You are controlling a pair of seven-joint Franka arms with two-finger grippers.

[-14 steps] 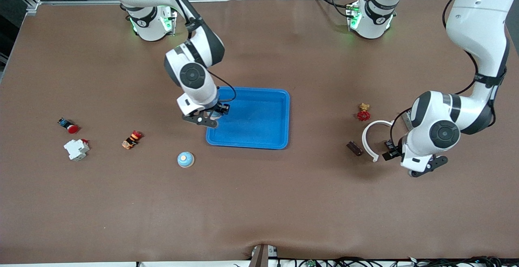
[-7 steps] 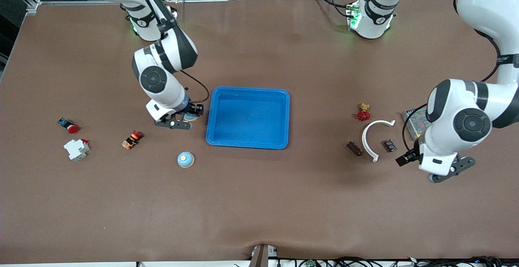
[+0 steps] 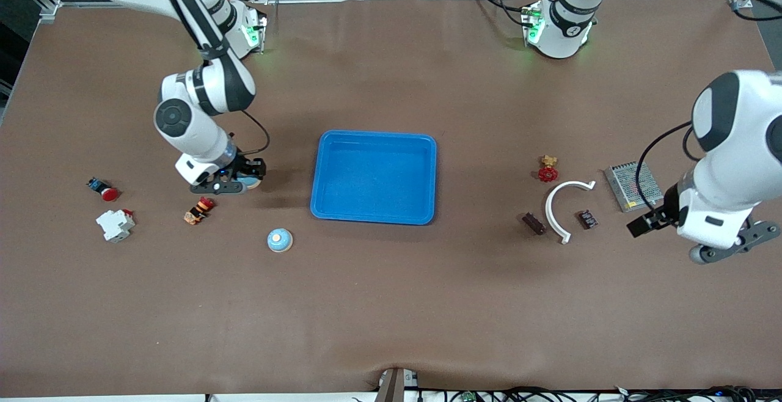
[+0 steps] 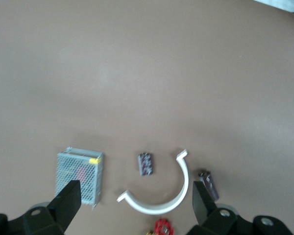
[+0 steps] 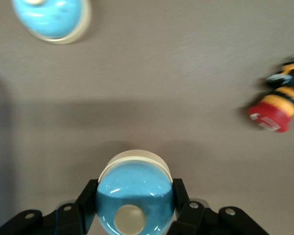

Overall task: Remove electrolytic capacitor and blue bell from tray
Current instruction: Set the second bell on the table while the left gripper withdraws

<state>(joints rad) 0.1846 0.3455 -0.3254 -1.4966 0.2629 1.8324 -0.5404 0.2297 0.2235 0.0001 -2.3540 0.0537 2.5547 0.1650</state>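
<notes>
Nearest the front camera, a blue bell (image 3: pixel 280 240) sits on the bench (image 3: pixel 391 304), dome up and free of the tray. A little farther back, toward my left arm's end, the electrolytic capacitor (image 3: pixel 534 223) lies on its side just beside a white arc (image 3: pixel 565 203). My left jaws (image 3: pixel 730 246) hang over that end of the bench, spread wide and holding nothing. That arm has just risen.

The work is in my right jaws (image 3: pixel 244 177). They are clamped on the second bell (image 5: pixel 134 196), one finger on each side of its dome, over bare bench toward my right arm's end. An orange and red part (image 3: pixel 199 209) lies just nearer the camera. The tray (image 3: pixel 374 136) stands well apart toward the middle, with nothing in it that I can see, so I judge this set-down to be the last step.

To do it well I should lower straight down, keeping the bell's cream base level. From the wrist I cannot tell whether that base already touches the bench, so I would go down slowly. Then I would open evenly so neither finger drags the dome sideways, and lift vertically before swinging off. The bell is round and could roll if tipped. The orange part is close, so I should not drift toward it.
</notes>
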